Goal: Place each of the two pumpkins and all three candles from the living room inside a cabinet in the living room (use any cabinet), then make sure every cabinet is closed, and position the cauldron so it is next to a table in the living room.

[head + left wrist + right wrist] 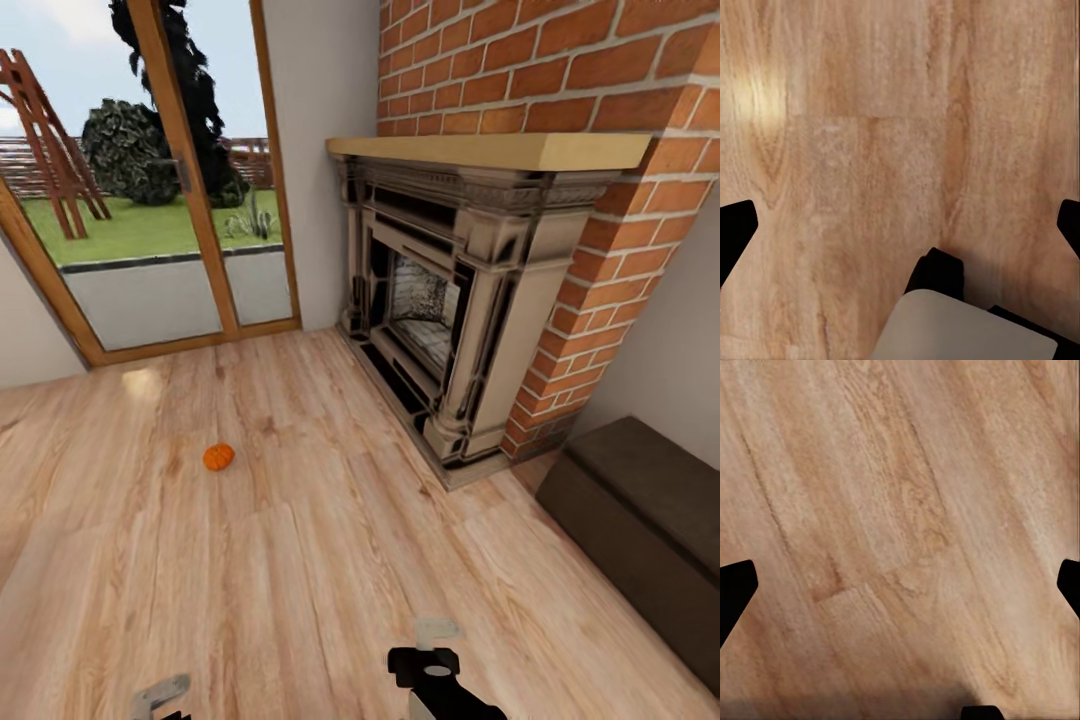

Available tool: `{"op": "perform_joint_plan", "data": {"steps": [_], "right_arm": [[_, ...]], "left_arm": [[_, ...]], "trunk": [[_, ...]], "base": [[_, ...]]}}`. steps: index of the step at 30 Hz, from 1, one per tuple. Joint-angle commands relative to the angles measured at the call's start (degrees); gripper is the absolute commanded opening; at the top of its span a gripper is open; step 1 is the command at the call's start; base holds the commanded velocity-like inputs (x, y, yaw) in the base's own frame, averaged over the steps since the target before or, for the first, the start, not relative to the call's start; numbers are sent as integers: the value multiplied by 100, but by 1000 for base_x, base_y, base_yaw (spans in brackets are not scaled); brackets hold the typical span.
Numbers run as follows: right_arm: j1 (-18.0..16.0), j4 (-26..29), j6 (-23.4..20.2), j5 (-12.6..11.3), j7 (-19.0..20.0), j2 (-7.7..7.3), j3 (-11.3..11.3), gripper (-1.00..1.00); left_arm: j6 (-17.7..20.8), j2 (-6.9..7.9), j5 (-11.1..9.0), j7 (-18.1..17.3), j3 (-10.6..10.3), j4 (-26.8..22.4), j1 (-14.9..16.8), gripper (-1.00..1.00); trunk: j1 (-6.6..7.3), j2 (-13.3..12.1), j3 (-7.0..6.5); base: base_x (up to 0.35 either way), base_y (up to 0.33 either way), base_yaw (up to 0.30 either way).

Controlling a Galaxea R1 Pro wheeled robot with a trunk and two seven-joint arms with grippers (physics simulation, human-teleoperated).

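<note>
One pumpkin (218, 457) lies alone on the bare wooden floor (300, 560), ahead of the robot and off to its left, between the glass door (150, 200) and the fireplace (450, 300); it is round, so no axis governs the grasp. The left gripper (160, 697) sits low at the head view's bottom edge and is the nearer arm, by my judgement; the right gripper (432, 640) hangs further right. Both wrist views show dark fingertips (735, 229) spread wide over plain boards, nothing between them, so both are released and empty. Open floor surrounds the pumpkin; the dark cabinet (640, 530) stands well apart to the right.
</note>
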State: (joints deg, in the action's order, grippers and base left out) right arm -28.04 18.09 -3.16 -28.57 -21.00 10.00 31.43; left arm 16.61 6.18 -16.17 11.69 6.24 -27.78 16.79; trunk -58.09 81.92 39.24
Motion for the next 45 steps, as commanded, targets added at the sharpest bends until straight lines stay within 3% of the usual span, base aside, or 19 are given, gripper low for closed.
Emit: {"op": "perform_joint_plan", "data": {"steps": [1,45], "right_arm": [[0,-6,0,-3,0,0,-5,100],[0,-25,9,-35,-1,0,-49,100]], "left_arm": [[0,-1,0,0,0,-3,0,100],[0,1,0,0,0,-6,0,100]], "trunk": [[0,0,0],[0,0,-68]], "base": [[0,0,-287],[37,45,-287]]}}
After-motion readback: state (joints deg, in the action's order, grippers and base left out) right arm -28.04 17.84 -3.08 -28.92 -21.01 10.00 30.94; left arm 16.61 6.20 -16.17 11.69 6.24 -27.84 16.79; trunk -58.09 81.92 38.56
